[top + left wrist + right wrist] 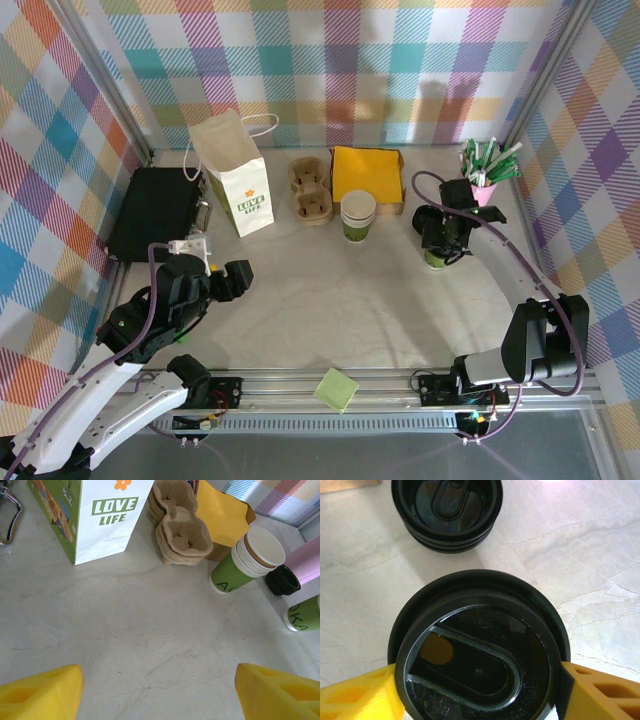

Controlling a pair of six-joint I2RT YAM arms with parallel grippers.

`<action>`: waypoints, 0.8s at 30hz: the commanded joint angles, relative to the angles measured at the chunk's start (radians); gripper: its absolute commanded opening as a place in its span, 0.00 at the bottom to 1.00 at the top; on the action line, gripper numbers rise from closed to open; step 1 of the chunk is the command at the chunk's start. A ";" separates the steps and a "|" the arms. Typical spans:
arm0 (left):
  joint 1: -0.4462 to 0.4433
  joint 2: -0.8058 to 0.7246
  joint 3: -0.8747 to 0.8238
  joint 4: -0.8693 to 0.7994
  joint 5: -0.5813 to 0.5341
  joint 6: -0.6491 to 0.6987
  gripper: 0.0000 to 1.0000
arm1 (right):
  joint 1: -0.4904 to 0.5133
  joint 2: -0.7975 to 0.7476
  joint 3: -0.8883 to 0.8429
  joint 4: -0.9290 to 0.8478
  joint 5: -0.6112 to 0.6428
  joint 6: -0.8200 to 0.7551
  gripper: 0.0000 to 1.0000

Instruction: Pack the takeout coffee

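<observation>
Right wrist view: we see the right gripper (479, 692) clamped on a black lid (480, 650) above the takeout coffee (435, 261). Meanwhile the left gripper (157, 682) hangs wide open, holding nothing.

Takeout coffee (436, 260): a single small paper cup standing upright on the tabletop (340, 300), on the right side, roughly midway between the near and far edges. In the left wrist view its wall is green with dark lettering, cut off by the frame's right edge. A round black lid (477, 650) with a raised oval inset covers its top. The cup sits between the two yellow fingers (355, 695) of the right hand (480, 675), which lie flush against the lid's rim on either side.
</observation>
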 commanded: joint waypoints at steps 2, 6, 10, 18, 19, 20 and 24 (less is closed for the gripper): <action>0.009 0.001 0.033 -0.010 -0.005 0.005 0.79 | -0.049 0.002 -0.004 0.027 -0.018 -0.036 0.73; 0.009 0.001 0.036 -0.011 -0.004 0.005 0.79 | -0.102 0.011 -0.001 0.047 -0.028 -0.050 0.73; 0.008 0.003 0.038 -0.010 -0.003 0.005 0.79 | -0.151 0.027 0.008 0.067 -0.037 -0.059 0.72; 0.008 0.000 0.045 -0.023 -0.005 0.005 0.79 | -0.219 0.079 0.039 0.096 -0.037 -0.058 0.72; 0.009 -0.003 0.044 -0.025 -0.006 0.005 0.79 | -0.222 0.086 0.045 0.096 -0.031 -0.060 0.72; 0.009 -0.004 0.044 -0.026 -0.006 0.004 0.79 | -0.225 0.091 0.050 0.096 -0.027 -0.061 0.73; 0.009 -0.007 0.045 -0.029 -0.008 0.002 0.79 | -0.234 0.108 0.066 0.101 -0.029 -0.061 0.73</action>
